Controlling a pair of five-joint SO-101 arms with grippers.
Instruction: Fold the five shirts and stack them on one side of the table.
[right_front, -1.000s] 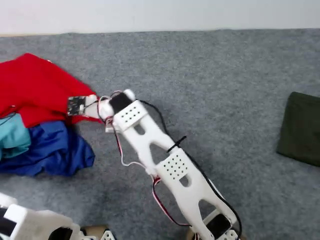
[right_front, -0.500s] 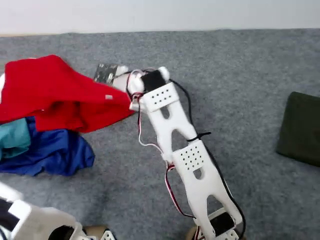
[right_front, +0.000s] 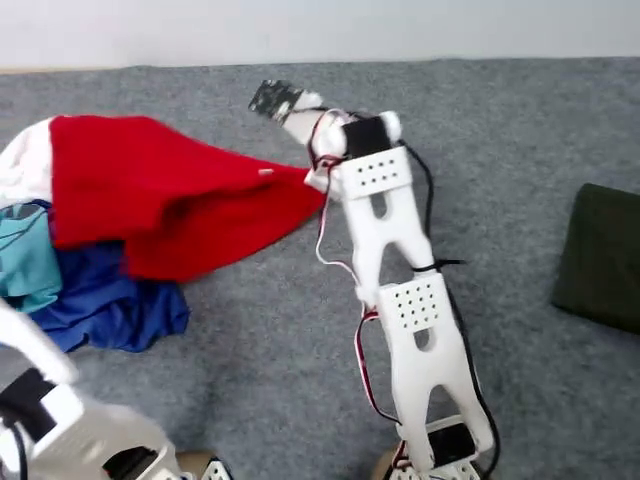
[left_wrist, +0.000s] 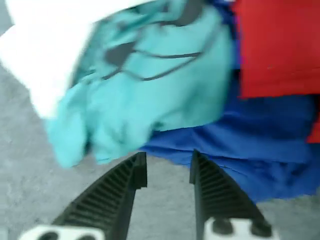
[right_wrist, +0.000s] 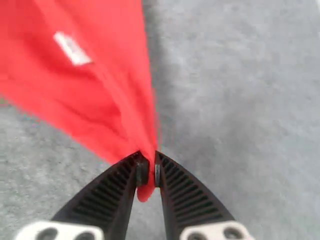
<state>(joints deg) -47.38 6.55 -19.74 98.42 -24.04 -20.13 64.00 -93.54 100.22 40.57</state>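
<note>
Up close, right tool (right_wrist: 148, 172) pinching red shirt (right_wrist: 95, 95)

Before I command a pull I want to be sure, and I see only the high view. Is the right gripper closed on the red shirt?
Observer: Yes. The right wrist view shows the right gripper shut on a pinched edge of the red shirt.
Operator: And the other arm?
Observer: The left gripper is open and holds nothing; its tips point at the edge of the blue shirt.
</note>
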